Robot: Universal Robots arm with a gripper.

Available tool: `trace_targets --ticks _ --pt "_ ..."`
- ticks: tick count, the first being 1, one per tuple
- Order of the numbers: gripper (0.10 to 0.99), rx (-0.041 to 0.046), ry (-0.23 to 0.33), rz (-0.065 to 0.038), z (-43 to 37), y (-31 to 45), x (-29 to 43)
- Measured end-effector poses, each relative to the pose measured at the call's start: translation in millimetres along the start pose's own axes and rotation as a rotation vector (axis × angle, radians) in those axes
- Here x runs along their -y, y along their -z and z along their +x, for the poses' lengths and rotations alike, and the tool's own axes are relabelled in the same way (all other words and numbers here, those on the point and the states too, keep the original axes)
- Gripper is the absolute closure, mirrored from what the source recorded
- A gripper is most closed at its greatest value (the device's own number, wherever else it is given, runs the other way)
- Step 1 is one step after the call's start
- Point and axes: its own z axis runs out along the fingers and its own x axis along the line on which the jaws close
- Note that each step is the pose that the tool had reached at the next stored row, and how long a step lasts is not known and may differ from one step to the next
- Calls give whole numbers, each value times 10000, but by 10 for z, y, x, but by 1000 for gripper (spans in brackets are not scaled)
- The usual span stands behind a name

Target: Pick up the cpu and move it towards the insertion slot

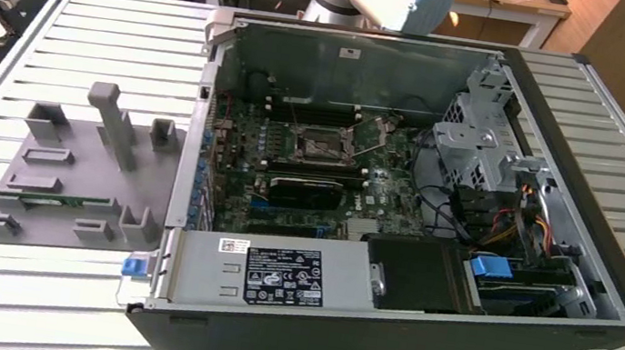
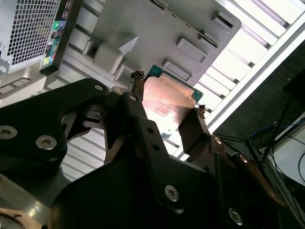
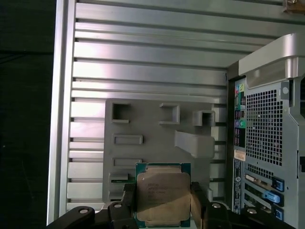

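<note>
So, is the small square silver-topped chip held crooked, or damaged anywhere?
Nothing stands out. In the first wrist view the small square silver-topped chip sits straight between the two fingers of the black gripper, with the grey plastic tray behind it. Its green rim shows no crack or bent corner.

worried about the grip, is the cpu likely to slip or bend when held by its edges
The cpu looks like a stiff flat plate, so it probably won't bend. The gripper pinches only its thin edges, so it could slip if jolted.
</note>
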Motion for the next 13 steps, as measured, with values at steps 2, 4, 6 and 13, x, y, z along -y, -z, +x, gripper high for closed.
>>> trace_targets --ticks 2,4,6,13 --pt "545 -1 0 1 -51 -5 1" --pt "545 -1 0 0 -108 -11 2" --pt "545 -1 -1 1 -165 -18 3" --pt "545 -2 0 0 -361 -39 7"
